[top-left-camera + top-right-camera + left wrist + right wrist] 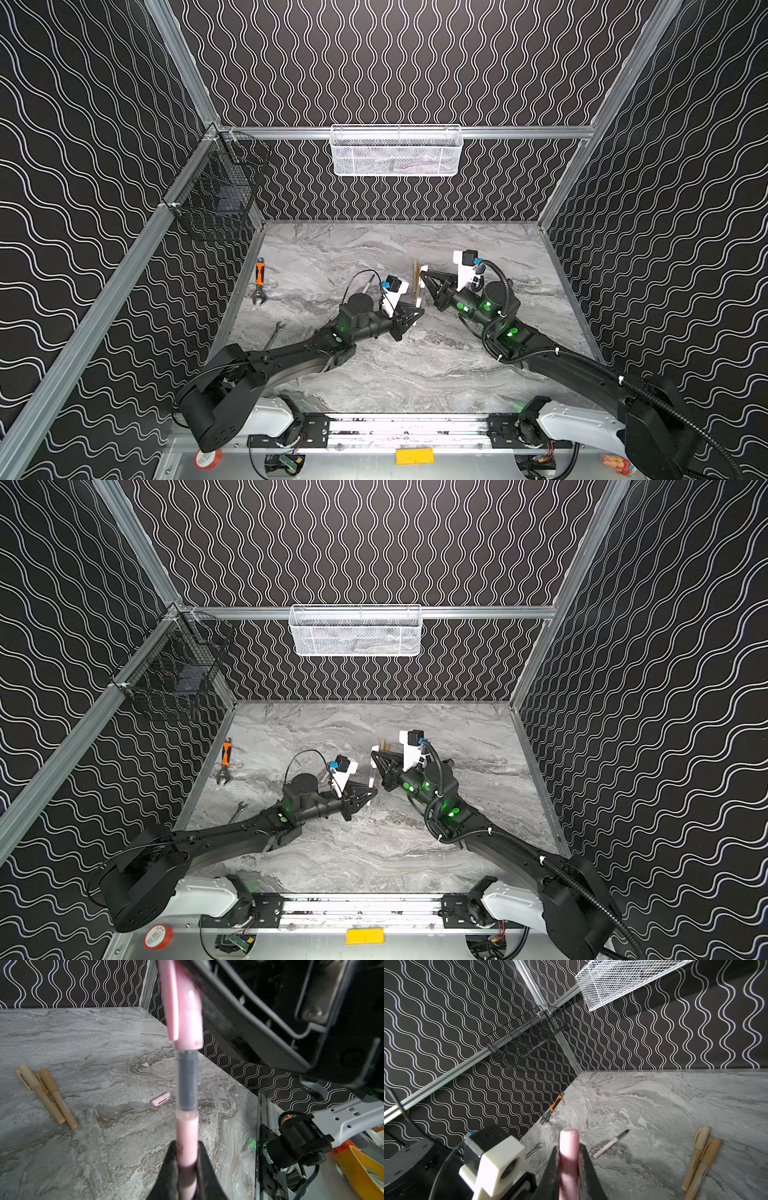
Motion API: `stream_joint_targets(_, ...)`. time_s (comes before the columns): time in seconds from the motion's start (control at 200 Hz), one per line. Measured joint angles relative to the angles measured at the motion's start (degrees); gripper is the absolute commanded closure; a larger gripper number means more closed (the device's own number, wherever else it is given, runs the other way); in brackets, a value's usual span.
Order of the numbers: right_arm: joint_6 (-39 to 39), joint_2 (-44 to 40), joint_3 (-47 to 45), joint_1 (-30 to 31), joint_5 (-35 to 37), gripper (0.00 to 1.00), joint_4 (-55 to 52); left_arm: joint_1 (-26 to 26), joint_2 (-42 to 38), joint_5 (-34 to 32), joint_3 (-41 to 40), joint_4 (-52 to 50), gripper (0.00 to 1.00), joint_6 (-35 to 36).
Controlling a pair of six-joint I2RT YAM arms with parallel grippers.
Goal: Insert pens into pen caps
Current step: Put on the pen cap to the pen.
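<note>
Gripping slim pale pink plastic pen (186, 1132) in tight-closed left tool (186, 1145), stubby pink plastic cap (569, 1136) in clamped right tool (568, 1148); lining both up for seating.

A robotics lab test cell; an aluminium frame (183, 70) boxes wave-patterned black walls (395, 62) around a marble-look tabletop (374, 374); a left arm (291, 357) and right arm (573, 370) mount on a front rail (407, 428); a white mesh basket (397, 160) and black wire basket (216, 199) hang from the frame.
</note>
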Motion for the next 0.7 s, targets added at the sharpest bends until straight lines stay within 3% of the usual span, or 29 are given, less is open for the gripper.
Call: stream_joint_targets(0.701, 0.9, 0.87, -0.9, 0.55, 1.07, 0.87, 3.82, -0.09, -1.16, -0.02, -0.2, -0.26, 0.98, -0.42)
